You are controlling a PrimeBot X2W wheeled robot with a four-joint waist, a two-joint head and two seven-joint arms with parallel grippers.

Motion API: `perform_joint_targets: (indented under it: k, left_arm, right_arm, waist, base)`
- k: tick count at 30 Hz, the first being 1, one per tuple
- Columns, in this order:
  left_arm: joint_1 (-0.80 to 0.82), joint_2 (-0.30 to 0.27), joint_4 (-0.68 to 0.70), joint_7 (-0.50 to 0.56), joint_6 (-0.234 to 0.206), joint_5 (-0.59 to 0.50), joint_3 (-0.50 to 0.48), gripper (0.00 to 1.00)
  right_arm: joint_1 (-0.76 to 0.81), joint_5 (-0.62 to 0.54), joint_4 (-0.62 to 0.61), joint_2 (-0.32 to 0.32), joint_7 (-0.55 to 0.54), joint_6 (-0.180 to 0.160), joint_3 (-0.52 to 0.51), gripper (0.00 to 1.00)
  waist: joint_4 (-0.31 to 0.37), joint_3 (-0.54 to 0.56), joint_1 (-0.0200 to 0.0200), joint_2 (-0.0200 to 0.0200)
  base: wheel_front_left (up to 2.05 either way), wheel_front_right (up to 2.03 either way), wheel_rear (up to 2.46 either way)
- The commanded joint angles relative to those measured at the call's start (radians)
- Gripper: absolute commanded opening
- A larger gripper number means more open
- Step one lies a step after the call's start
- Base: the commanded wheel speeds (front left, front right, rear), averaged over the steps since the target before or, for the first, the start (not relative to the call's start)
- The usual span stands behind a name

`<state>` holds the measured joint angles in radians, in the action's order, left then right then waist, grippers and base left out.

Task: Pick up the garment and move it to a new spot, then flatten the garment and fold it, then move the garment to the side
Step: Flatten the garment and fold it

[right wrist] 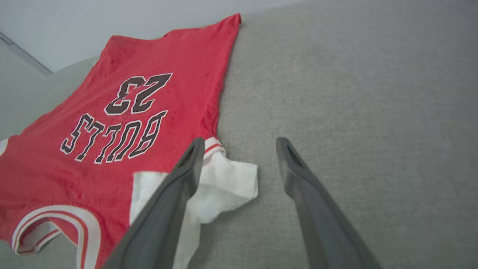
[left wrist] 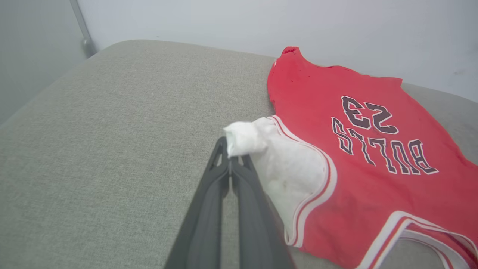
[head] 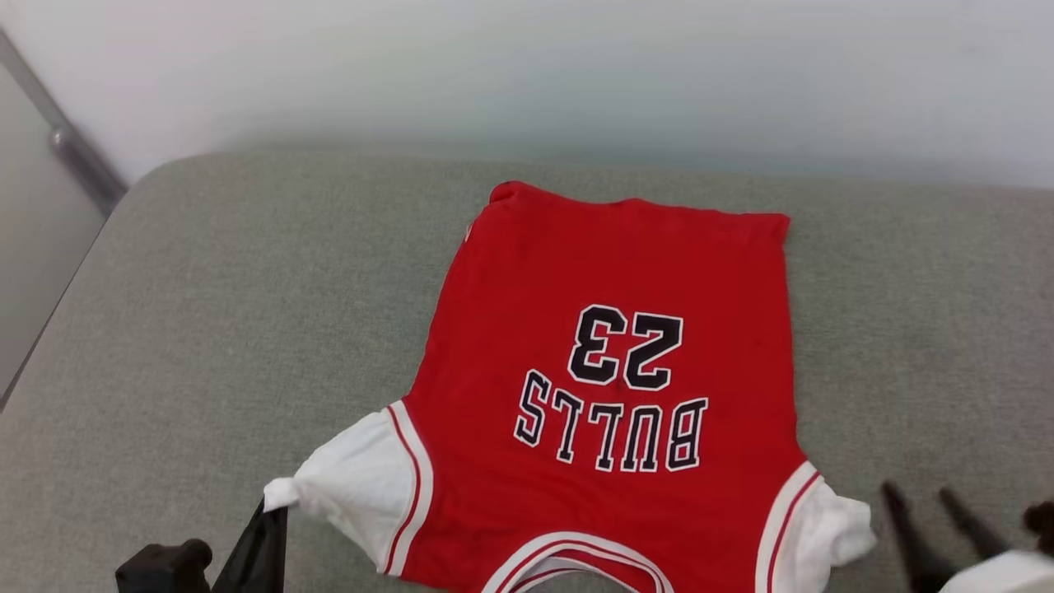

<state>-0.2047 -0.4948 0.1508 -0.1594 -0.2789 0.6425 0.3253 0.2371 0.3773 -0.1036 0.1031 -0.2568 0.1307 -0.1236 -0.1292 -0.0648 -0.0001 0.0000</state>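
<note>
While the garment (head: 609, 329) lies flat on the grey cushion (head: 206, 313), folding and moving aside look still to do. Left tool (left wrist: 229, 158) pinches the seven-o'clock sleeve (left wrist: 291, 168); right tool (right wrist: 239, 142) stands released at five o'clock.

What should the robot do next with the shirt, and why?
Probably open the left end effector and let go of the white sleeve. The shirt already lies spread on the grey cushion, the right end effector is open beside the other sleeve, and this pinched sleeve tip is bunched up.
</note>
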Motion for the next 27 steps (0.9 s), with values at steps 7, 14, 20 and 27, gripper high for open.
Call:
perform_joint_targets:
  k: [7, 14, 20, 27]
  left_arm:
    - [0.096, 0.029, 0.046, -0.038, 0.015, -0.031, 0.017, 0.00]
    - [0.209, 0.081, 0.059, -0.072, 0.068, -0.057, 0.055, 0.00]
    - [0.282, 0.130, 0.055, -0.093, 0.117, -0.067, 0.078, 0.00]
    - [0.351, 0.200, -0.016, -0.105, 0.185, -0.071, 0.077, 0.00]
  right_arm:
    - [-0.321, 0.032, 0.098, 0.088, -0.033, 0.000, -0.134, 1.00]
    - [-0.702, 0.030, 0.315, 0.217, -0.254, 0.000, -0.130, 1.00]
    - [-0.968, -0.037, 0.470, 0.300, -0.462, 0.000, -0.116, 1.00]
    - [-1.131, -0.127, 0.586, 0.315, -0.572, 0.000, -0.149, 1.00]
  waist:
    - [-0.079, -0.123, 0.0001, 0.0000]
    - [-0.176, -0.253, 0.0001, 0.0000]
    - [-0.255, -0.355, 0.0001, 0.0000]
    - [-0.328, -0.446, 0.0001, 0.0000]
  base:
    - [0.00, 0.00, 0.00]
    - [0.00, 0.00, 0.00]
    - [0.00, 0.00, 0.00]
    - [0.00, 0.00, 0.00]
